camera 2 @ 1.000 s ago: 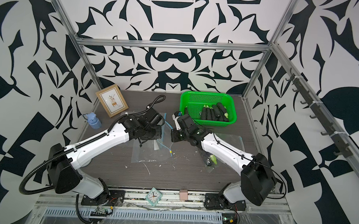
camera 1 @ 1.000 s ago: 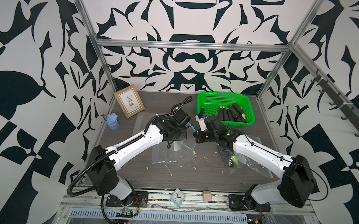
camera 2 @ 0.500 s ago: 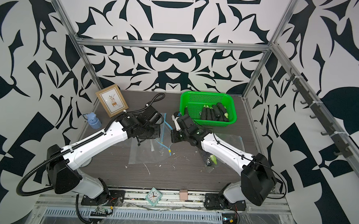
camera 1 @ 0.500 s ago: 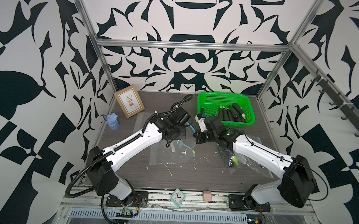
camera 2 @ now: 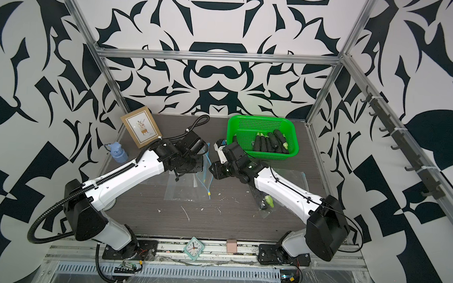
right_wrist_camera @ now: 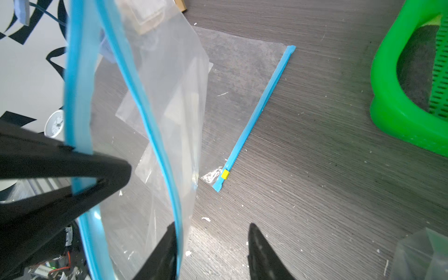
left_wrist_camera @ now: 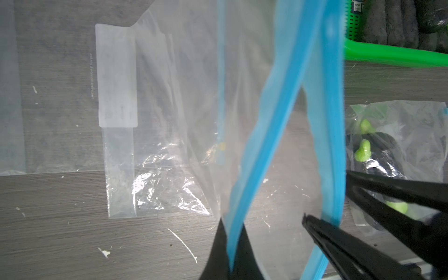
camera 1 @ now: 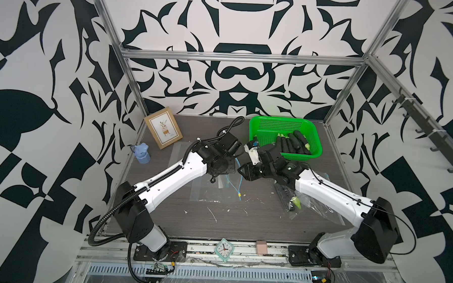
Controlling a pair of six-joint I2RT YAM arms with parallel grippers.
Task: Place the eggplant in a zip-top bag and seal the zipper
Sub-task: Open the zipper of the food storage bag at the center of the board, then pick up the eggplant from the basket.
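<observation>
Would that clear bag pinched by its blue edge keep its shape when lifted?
Probably floppy: the bag hangs creased from the left gripper. Likely very light, being thin film. The zipper strip bows, so only slightly stiffer.

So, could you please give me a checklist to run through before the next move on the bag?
1. Grip of left tool on clear zip-top bag's blue zipper lip: ok.
2. Grip of right tool on opposite lip: not ok, jaws apart.
3. Bag mouth open: ok.
4. Bag interior empty: ok.
5. Supply of dark eggplants in green plastic basket: ok.
</observation>
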